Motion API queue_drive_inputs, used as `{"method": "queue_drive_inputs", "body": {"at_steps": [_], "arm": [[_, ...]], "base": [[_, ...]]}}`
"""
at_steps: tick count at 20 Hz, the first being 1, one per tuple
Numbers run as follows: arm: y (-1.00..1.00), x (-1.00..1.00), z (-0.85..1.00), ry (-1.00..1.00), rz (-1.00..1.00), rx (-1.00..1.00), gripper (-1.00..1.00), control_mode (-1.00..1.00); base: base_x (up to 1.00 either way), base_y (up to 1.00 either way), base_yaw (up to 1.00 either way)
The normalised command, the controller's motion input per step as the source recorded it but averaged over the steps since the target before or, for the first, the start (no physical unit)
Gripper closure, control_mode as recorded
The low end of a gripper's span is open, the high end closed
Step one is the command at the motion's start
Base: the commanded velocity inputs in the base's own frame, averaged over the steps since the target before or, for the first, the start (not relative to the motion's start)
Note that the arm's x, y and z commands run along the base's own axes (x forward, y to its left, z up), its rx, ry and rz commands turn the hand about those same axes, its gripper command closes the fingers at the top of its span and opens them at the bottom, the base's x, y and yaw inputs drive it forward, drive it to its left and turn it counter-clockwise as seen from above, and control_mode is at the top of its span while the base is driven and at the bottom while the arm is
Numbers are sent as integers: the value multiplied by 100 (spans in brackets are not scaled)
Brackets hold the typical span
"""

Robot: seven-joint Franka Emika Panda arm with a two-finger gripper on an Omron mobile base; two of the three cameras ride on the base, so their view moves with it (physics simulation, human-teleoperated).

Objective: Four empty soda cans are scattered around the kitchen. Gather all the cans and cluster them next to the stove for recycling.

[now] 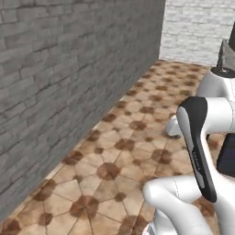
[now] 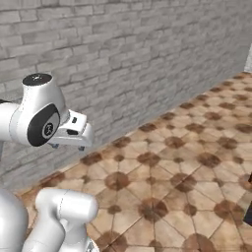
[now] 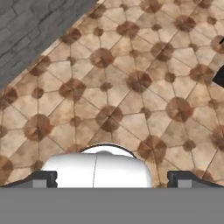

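Gripper [image 3: 112, 178] hangs over the brown tile floor [image 3: 131, 87], its 2 fingertips [image 3: 43, 178] spread wide, pinching nothing. Grey brick wall [image 1: 69, 82] runs along the floor's edge; where the soda cans sit, I cannot tell.

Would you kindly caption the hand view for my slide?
Open gripper faces brown tile floor beside a grey brick wall, carrying nothing.

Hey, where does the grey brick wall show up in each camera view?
Left base view: the grey brick wall covers the left side.
Right base view: it runs across the top.
Hand view: top left corner.
Shared landmark: the brown tile floor meeting its foot.
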Motion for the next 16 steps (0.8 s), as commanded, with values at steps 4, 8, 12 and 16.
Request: {"method": "queue_drive_inputs", "body": {"at_steps": [4, 8, 12, 16], "arm": [[0, 0, 0, 0, 0, 0, -100, 100], [0, 0, 0, 0, 0, 0, -100, 100], [0, 0, 0, 0, 0, 0, -100, 100], [0, 0, 0, 0, 0, 0, -100, 100]], "base": [[50, 61, -84], [42, 59, -86], [68, 81, -75], [97, 100, -52]]}}
